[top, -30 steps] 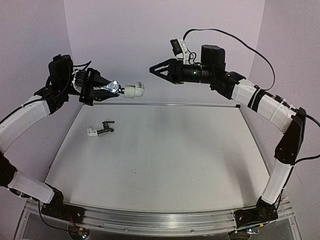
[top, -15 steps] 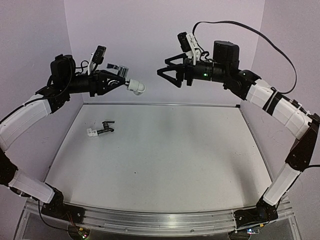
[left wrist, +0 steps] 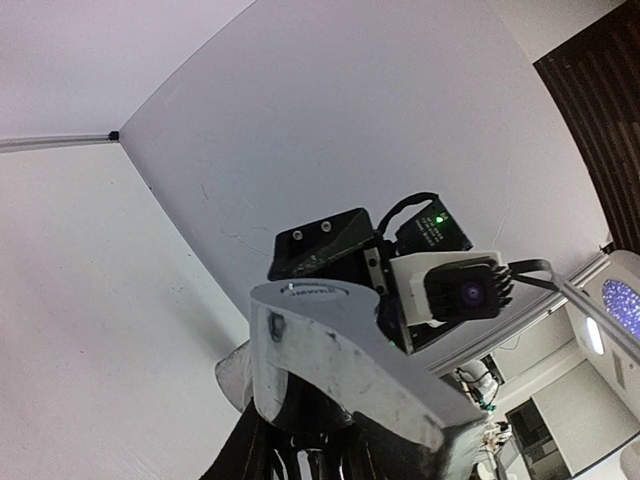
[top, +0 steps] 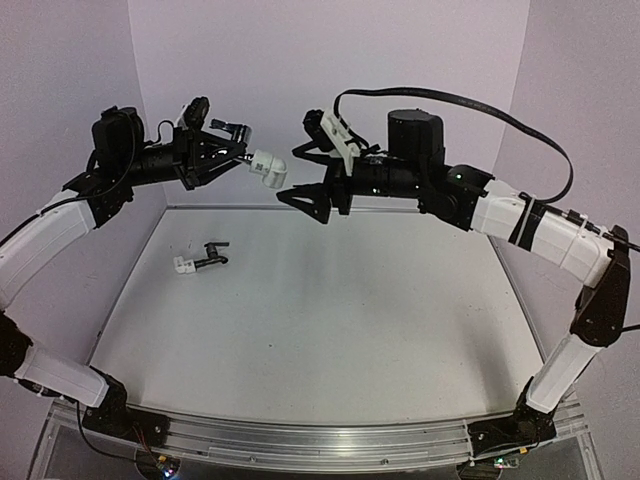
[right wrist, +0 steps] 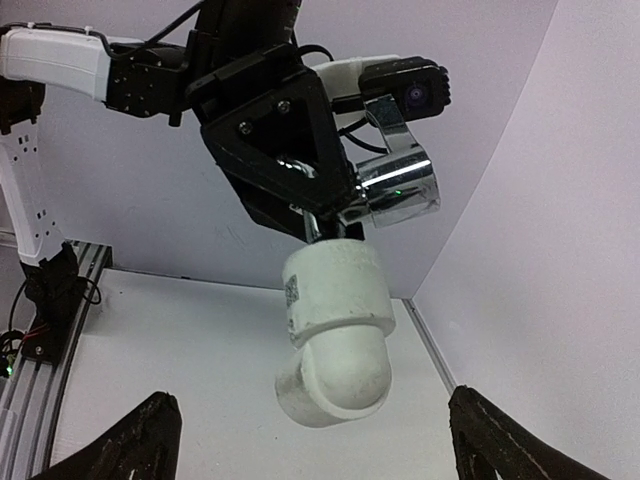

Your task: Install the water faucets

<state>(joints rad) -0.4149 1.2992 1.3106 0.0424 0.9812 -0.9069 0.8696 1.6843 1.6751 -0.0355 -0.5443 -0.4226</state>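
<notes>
The left tool point(top: 225, 158) is clamped on the silver faucet point(right wrist: 398, 190), holding it in the air above the counter's point(top: 350, 330) far edge, at about 11 o'clock in the overhead view. A white elbow fitting point(right wrist: 335, 335) sits on the faucet's end and points toward the right arm. The right tool point(top: 292, 175) is spread wide just beside it. In the right wrist view its two fingertips stand either side of the elbow, below it and clear of it, with nothing between them yet.

The dark faucet point(top: 210, 255) lies on the counter toward 10 o'clock, a small white fitting point(top: 183, 266) at its 8 o'clock end, well apart from both arms.

The step in hand looks like the right tool taking the elbow so that faucet and fitting can be turned together – how far the joint is already seated cannot be told from here. To do it well:

- advance along the elbow's own axis, so that both fingers reach its straight barrel and not the rounded bend, where they would slip
- close only once the barrel is centred between the fingers; an off-centre pinch would lever the faucet in the left tool's grip
- keep the left tool firm and unmoving – the faucet's polished body is likely to twist if the grip slackens
- turn about the joint's axis, without side load on the thread
</notes>
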